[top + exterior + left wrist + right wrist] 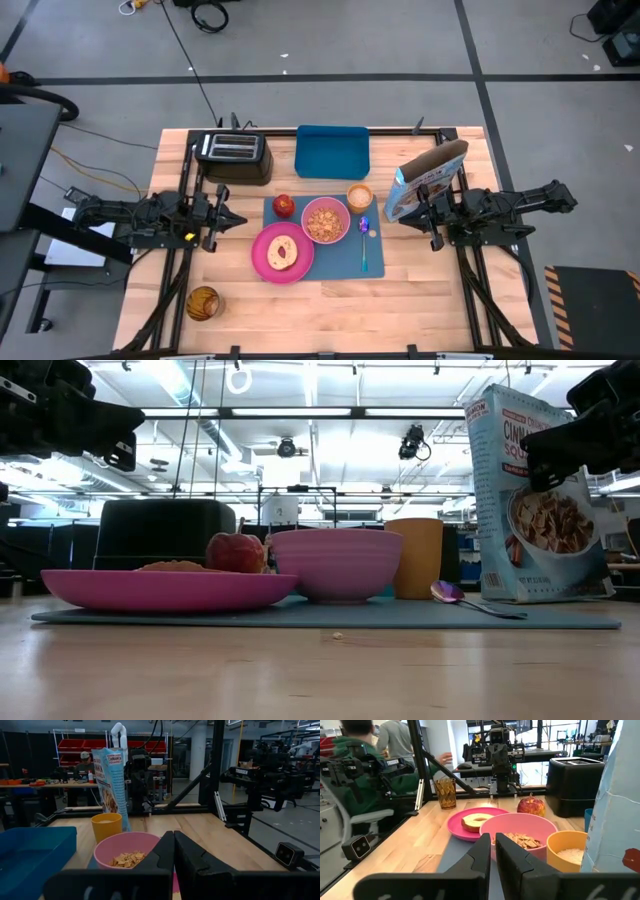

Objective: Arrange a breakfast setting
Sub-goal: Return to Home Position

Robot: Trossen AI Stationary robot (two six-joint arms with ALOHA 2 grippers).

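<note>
The blue mat lies mid-table. On it rest the pink plate bearing the bagel half, the pink bowl of cereal, the red apple, the orange cup and the blue-handled spoon. My left gripper hovers level at the mat's left edge, shut, holding nothing. My right gripper hovers level at the mat's right edge, shut, with nothing between its fingers. In the left wrist view the bowl lies just beyond my left fingers.
A cereal box stands upright right beside my right gripper. A smaller blue rimmed tray and a black toaster sit at the far edge. An amber glass stands near left. People sit beyond the table.
</note>
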